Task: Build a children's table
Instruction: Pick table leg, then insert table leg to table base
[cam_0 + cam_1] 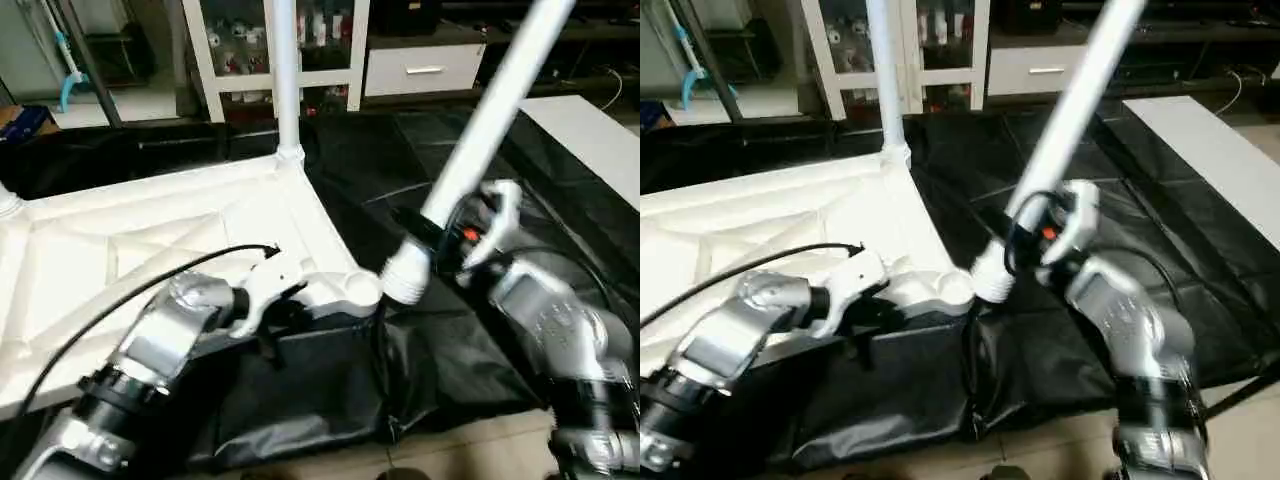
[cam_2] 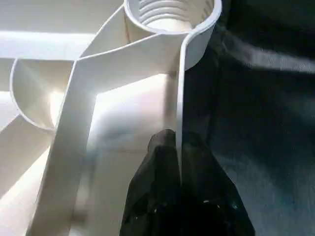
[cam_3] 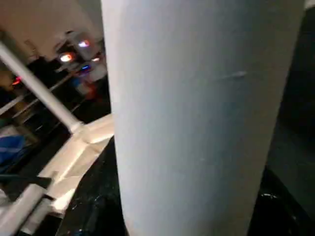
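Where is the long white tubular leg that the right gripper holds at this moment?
In the left eye view, the long white tubular leg slants at centre-right in the right gripper, its lower end beside the empty corner socket of the white tabletop.

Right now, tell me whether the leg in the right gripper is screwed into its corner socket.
Not in. The leg is tilted in the right gripper, its end beside the corner socket, whose threads are bare.

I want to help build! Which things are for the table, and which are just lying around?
For the table:
tabletop
standing leg
leg in the right pincer
empty socket

Just around:
cabinet
black sheet
drawer
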### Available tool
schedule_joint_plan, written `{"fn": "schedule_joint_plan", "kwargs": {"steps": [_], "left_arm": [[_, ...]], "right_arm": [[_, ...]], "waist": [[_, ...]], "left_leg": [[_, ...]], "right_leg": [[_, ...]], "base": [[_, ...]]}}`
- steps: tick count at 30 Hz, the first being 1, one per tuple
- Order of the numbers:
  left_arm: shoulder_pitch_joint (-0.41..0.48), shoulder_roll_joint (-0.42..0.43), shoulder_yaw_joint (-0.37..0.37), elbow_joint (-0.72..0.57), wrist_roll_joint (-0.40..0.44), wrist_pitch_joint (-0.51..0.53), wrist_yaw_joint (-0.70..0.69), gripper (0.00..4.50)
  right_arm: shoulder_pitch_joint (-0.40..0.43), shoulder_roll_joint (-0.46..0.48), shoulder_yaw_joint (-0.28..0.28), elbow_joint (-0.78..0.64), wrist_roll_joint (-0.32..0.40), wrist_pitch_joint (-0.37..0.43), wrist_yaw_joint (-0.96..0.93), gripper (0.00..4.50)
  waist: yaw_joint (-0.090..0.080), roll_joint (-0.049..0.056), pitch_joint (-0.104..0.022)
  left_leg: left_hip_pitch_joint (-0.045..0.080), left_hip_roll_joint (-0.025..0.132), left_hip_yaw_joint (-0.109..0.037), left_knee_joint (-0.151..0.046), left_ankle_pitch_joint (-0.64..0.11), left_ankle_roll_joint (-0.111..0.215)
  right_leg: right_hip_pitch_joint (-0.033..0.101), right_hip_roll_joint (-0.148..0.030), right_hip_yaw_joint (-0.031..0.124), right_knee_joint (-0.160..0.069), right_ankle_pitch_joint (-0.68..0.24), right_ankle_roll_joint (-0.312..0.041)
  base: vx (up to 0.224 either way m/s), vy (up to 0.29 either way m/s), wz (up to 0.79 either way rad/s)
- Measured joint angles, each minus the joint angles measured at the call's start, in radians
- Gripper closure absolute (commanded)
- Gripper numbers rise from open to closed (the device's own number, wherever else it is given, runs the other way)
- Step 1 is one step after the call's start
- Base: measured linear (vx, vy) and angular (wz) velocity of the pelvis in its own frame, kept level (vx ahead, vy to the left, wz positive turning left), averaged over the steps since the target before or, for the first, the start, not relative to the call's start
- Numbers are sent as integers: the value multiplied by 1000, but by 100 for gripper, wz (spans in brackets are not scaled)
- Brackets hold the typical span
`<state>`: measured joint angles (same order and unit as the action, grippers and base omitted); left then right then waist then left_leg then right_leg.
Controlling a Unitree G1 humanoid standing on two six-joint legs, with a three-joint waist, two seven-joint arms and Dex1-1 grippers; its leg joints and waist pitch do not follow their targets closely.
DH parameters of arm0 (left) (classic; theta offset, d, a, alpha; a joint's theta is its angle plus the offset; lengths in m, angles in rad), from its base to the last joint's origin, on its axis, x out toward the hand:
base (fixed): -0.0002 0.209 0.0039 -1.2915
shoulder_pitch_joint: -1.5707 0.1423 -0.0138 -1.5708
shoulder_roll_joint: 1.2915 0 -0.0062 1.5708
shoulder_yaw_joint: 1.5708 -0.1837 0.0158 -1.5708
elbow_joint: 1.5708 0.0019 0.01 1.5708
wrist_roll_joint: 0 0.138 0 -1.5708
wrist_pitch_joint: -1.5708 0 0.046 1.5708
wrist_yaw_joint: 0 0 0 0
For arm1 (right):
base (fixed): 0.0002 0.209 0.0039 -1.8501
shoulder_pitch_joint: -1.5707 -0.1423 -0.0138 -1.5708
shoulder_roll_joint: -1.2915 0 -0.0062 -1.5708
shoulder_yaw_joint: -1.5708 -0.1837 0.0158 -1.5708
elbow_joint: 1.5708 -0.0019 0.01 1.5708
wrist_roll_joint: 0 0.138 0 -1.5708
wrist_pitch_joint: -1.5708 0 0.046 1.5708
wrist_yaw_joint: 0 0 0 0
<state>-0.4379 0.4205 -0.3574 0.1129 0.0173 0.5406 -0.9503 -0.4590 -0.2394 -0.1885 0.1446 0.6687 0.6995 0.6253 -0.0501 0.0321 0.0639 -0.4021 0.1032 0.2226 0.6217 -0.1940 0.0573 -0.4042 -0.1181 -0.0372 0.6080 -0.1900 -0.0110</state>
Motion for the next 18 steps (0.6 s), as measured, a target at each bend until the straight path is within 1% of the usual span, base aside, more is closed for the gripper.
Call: {"fn": "schedule_joint_plan", "kwargs": {"steps": [2, 4, 8, 9, 10, 13, 18], "left_arm": [[4, -12, -4, -3, 0, -21, 7, 450], [7, -15, -11, -14, 2, -26, 16, 450], [22, -39, -2, -50, 2, -5, 35, 450], [22, -44, -3, -54, 2, 1, 38, 450], [22, -46, -5, -61, 2, 6, 39, 450], [18, -46, -12, -78, 0, 11, 39, 450], [18, -42, -12, -83, -3, 6, 33, 450]], "right_arm": [[-35, 2, 20, 53, -7, -29, 43, 265], [-70, 10, 32, 116, -21, -55, 68, 265], [-130, 43, 29, 203, -32, -88, 95, 265], [-140, 45, 30, 216, -34, -96, 106, 265], [-152, 41, 42, 237, -44, -119, 121, 265], [-162, 26, 51, 294, -64, -145, 144, 265], [-159, 16, 49, 333, -76, -146, 149, 265]], "waist": [[4, -12, 4], [4, -17, 5], [7, -23, 9], [10, -24, 10], [14, -27, 12], [26, -38, 18], [30, -39, 22]], "left_leg": [[-1, 0, 0, 0, 0, 0], [-1, 0, 1, -1, -1, 1], [-4, 0, 1, -3, -1, 2], [-4, 0, 2, -3, -2, 3], [-4, 0, 3, -5, -2, 4], [-4, 0, 5, -6, -3, 6], [-3, -1, 6, -11, -3, 6]], "right_leg": [[0, 0, 0, -1, 0, 0], [0, 0, 0, -3, 0, 0], [0, 0, 0, -9, 0, 0], [1, 0, 0, -11, 0, 0], [1, 0, 0, -14, 0, 0], [1, 0, 1, -17, 0, 0], [0, 0, 3, -18, 1, -1]], "base": [[0, 0, 0], [0, 0, 0], [0, 0, 0], [0, 0, 0], [0, 0, 0], [0, 0, 0], [0, 0, 0]]}}
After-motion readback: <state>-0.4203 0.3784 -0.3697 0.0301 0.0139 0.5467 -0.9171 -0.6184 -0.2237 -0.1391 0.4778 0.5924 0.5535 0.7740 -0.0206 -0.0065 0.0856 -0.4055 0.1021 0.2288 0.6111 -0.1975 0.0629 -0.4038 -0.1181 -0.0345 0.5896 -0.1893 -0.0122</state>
